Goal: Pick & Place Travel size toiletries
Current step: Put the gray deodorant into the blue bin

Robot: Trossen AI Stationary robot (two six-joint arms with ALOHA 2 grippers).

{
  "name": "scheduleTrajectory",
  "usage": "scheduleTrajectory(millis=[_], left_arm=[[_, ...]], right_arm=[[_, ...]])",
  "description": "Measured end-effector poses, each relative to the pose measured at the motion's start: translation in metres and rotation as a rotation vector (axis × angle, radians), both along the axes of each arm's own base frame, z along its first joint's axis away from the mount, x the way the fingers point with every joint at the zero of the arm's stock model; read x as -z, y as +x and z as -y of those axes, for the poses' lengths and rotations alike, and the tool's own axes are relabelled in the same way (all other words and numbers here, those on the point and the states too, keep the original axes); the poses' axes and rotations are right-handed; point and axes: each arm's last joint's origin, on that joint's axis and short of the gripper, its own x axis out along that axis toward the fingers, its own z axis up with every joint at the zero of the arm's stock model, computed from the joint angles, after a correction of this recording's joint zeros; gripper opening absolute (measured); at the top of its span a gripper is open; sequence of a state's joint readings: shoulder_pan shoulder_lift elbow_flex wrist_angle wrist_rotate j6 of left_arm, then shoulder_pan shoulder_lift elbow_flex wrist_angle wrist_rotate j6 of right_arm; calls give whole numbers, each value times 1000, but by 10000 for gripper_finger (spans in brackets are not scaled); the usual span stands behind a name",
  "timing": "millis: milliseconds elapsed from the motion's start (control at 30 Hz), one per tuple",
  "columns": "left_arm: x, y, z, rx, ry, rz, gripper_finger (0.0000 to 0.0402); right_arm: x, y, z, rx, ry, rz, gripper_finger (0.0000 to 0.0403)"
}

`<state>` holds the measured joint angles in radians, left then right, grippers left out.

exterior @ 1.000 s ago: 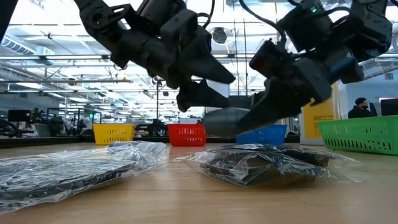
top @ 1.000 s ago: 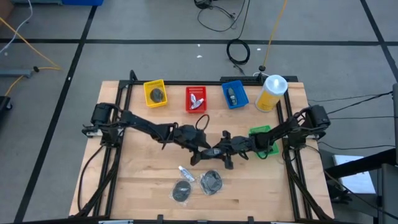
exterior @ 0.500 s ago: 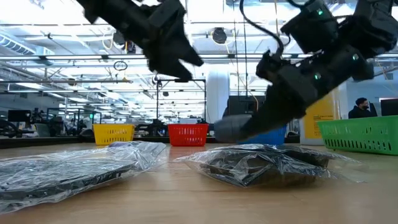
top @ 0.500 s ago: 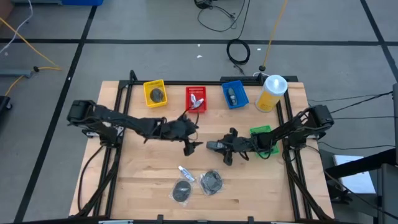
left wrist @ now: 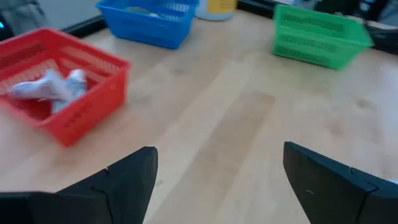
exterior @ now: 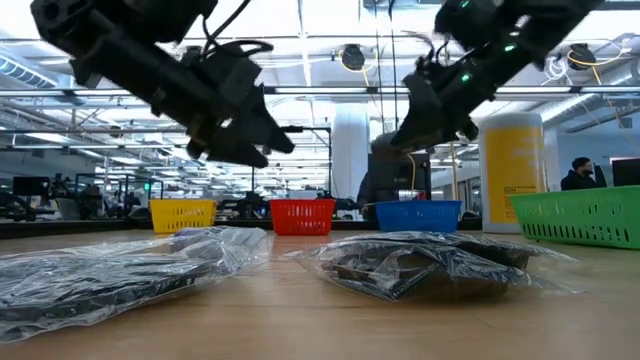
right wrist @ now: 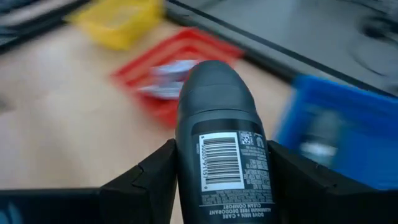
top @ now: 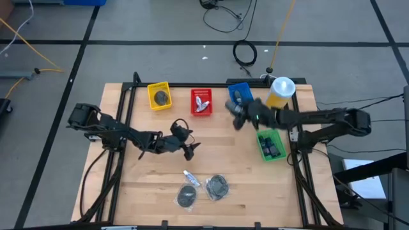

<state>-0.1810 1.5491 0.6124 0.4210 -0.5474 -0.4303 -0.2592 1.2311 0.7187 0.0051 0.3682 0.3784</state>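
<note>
Two arms work over the table. The right gripper, fingers pinching a dark bottle, hangs at the blue basket's six o'clock. The left gripper, fingers spread and holding nothing, hovers at table centre, at the red basket's seven o'clock.

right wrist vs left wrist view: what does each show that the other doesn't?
Only the right wrist view: the right gripper shut on a dark deodorant bottle with a barcode, plus the yellow basket. Only the left wrist view: the left gripper open and empty, plus the green basket. Both: the red basket holding white packets, the blue basket, the wooden table.
</note>
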Motion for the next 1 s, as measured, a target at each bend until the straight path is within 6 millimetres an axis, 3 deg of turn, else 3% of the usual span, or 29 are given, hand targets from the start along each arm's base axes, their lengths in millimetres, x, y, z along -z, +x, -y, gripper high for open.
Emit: scheduleTrajectory(millis=[167, 400, 800, 1000], left_arm=[[0, -1, 0, -36, 14, 31, 339], [-2, -1, 0, -47, 12, 54, 323], [-2, -1, 1, -40, 25, 51, 321], [-3, -1, 4, -29, 22, 55, 314]], right_arm=[[4, -10, 48, 195, 42, -96, 197], [29, -17, 82, 347, 110, -142, 197], [66, -8, 101, 465, 142, -160, 198], [70, -8, 101, 475, 156, -167, 239]])
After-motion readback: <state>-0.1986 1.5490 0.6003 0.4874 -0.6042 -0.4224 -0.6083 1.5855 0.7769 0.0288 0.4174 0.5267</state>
